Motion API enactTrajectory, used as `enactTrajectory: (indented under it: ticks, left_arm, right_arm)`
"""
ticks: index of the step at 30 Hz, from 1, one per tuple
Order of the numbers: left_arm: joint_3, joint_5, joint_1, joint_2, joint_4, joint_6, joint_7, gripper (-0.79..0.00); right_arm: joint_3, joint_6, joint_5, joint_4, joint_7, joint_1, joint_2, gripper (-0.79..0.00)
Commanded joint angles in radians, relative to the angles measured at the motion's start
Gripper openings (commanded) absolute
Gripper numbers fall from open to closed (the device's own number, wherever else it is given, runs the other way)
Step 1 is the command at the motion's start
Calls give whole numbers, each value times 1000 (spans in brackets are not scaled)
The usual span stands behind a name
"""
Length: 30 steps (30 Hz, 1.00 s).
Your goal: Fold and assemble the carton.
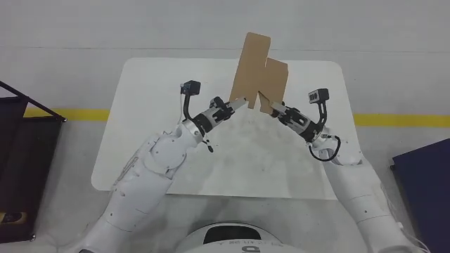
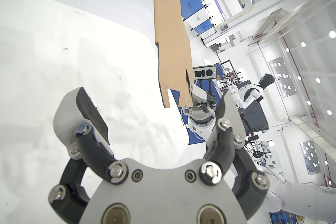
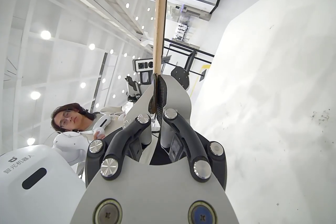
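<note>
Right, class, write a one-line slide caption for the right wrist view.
Right gripper shut on an edge of the flat carton, seen edge-on, held above the white table.

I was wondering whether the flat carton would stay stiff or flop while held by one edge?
Probably fairly stiff: the carton stands straight above the table though the right gripper pinches only its lower edge. Likely light, since that small pinch carries it. It may pivot in that single grip if the open left gripper pushes its face.
</note>
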State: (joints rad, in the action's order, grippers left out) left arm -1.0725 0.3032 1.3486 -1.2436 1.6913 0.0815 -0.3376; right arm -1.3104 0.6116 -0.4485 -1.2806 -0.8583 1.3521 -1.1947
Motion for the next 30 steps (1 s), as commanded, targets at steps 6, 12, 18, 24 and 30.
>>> enactTrajectory:
  ticks: [6, 12, 18, 24, 30]
  left_arm:
    - [39, -9, -39, -15, -39, -13, 42, 0]
    - [35, -32, -53, -21, -59, -2, 65, 0]
    - [32, -41, -64, -25, -70, 5, 59, -46]
    - [35, -37, -74, -27, -78, 23, 47, -631]
    - [36, -36, -83, -29, -83, 42, 28, -785]
  right_arm:
    - [6, -4, -23, -14, -27, 7, 2, -785]
    - [8, -10, -33, -15, -42, 5, 4, -785]
    - [12, -14, -50, -13, -88, -1, 7, -785]
    - [15, -13, -49, -9, -95, -6, 9, -785]
    - [13, -13, -58, -3, -105, -4, 12, -785]
